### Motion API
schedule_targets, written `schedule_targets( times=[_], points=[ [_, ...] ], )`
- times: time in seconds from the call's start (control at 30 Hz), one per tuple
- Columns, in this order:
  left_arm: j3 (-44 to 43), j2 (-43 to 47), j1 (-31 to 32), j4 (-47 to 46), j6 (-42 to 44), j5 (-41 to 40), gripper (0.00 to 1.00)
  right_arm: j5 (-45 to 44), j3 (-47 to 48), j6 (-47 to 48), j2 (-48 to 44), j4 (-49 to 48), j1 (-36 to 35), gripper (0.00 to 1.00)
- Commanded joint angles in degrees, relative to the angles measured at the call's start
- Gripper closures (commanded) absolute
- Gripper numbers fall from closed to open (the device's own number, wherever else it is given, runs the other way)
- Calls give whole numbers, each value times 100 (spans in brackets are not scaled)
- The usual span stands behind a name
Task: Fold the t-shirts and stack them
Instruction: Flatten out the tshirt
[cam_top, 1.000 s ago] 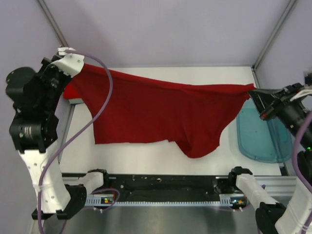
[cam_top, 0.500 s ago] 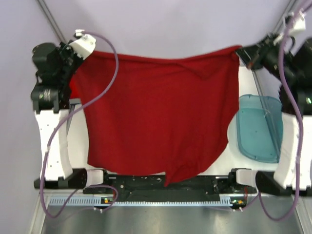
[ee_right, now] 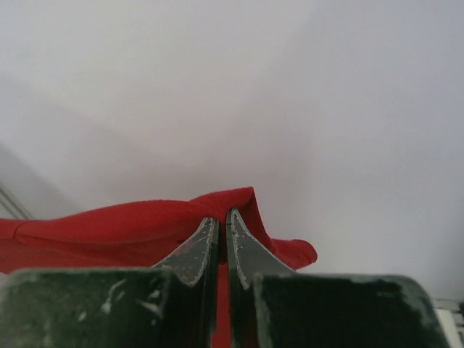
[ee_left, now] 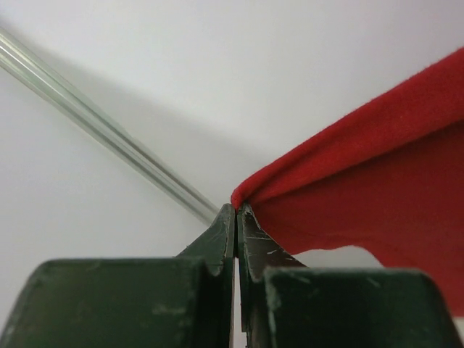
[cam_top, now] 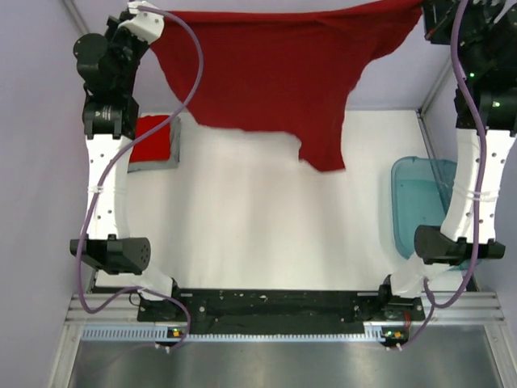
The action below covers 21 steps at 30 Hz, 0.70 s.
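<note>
A dark red t-shirt (cam_top: 275, 77) hangs spread out high over the far side of the table, held by two corners. My left gripper (cam_top: 153, 32) is shut on its left corner, seen in the left wrist view (ee_left: 236, 206) with red cloth (ee_left: 377, 174) running off to the right. My right gripper (cam_top: 424, 16) is shut on its right corner, seen in the right wrist view (ee_right: 222, 214) with cloth (ee_right: 109, 228) pinched between the jaws. A brighter red folded t-shirt (cam_top: 152, 137) lies on a grey folded one (cam_top: 153, 164) at the far left. The hanging shirt's lowest point (cam_top: 323, 158) is just over the table.
A translucent teal plastic tub (cam_top: 420, 206) sits at the right edge of the white table (cam_top: 258, 234). Both arms stand tall, left (cam_top: 109, 186) and right (cam_top: 477, 162). Frame posts run up the far corners.
Both grippers have risen and moved toward the far side, lifting the dark red shirt off the table. The folded red and grey shirts at the far left have come into view.
</note>
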State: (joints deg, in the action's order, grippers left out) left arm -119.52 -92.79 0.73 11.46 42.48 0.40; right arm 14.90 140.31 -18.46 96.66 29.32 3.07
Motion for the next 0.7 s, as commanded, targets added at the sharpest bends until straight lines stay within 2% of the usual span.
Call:
schedule_targets(
  times=[0.0,0.17,0.37,0.53,0.67],
  points=[
    [217,542,-100,-654,41,133,100,-514,-405,632,-998,-752,203,100],
    [1350,1148,-100,-172,199,443,100,-76,-2521,1168,-2377,-367,194,100],
    [3485,2176,-100,829,506,715,100,593,-6379,818,-4424,231,10,100],
    [5470,2950,-108,1717,700,864,100,1023,-9280,-603,-5718,381,-498,100],
    [7211,3302,-152,1535,814,550,100,840,-10767,-1781,-6290,671,-1132,100]
  ],
)
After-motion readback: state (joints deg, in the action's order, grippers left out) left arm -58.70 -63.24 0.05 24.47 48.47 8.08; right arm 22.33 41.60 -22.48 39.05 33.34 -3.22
